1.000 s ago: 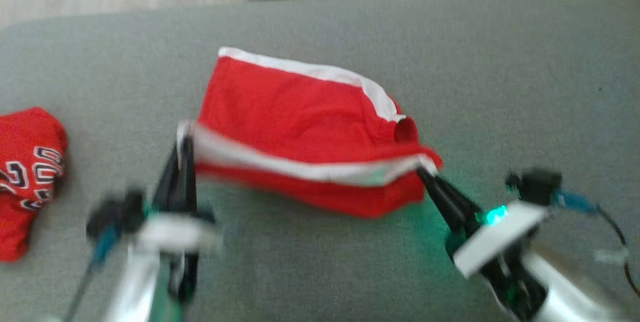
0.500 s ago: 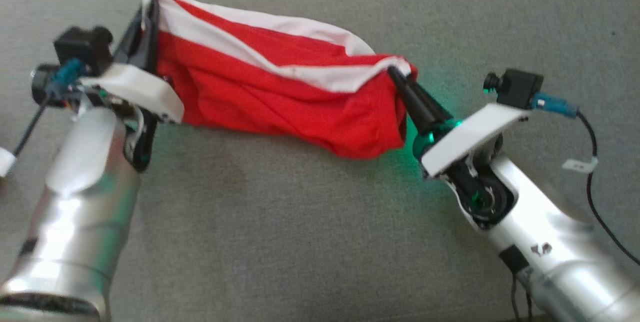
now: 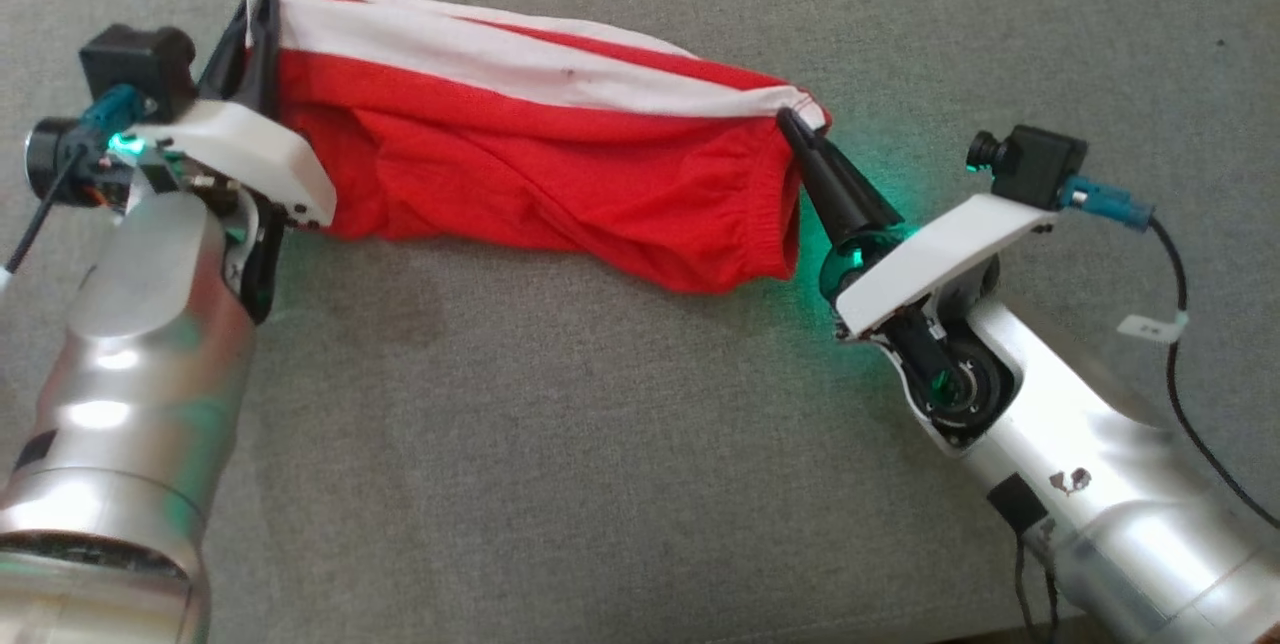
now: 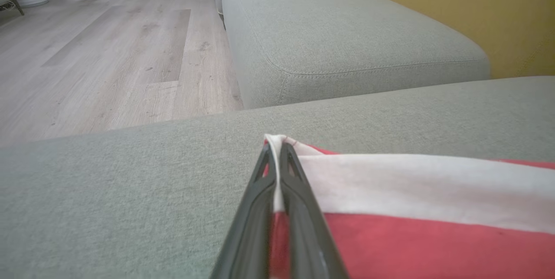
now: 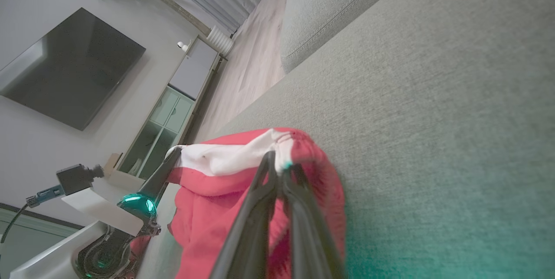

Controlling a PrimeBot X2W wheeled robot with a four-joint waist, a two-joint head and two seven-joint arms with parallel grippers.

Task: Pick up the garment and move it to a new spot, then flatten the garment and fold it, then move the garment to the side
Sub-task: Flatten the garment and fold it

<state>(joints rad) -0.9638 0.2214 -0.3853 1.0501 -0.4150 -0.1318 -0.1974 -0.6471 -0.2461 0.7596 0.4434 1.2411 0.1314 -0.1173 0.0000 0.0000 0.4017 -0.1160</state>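
You hold the garment [image 3: 540, 164] between both grippers, over the grey sofa [image 3: 600, 444]. It is red, with a wide white band [image 3: 520, 59] along its far edge.

Your left gripper [image 3: 262, 9] is pinched tight on the left end of the band. In the left wrist view you can see the cloth squeezed between its two dark fingers [image 4: 299, 201]. Your right gripper [image 3: 790, 124] is pinched tight on the right end of the band, where the white meets the red.

The band runs almost straight from one gripper to the other, and its left end is farther away than its right end. The red part hangs from the band in soft folds and sags toward the near side. At the right end it has a bunched, stretchy edge. You cannot tell if the lowest part touches the sofa.

A green light glows at the base of the right gripper and colours the sofa beside it.

In the left wrist view, a second sofa block [image 4: 338, 32] sits far behind the garment. A wood floor [image 4: 108, 53] is to its left and a yellow wall [image 4: 477, 10] is to its right.
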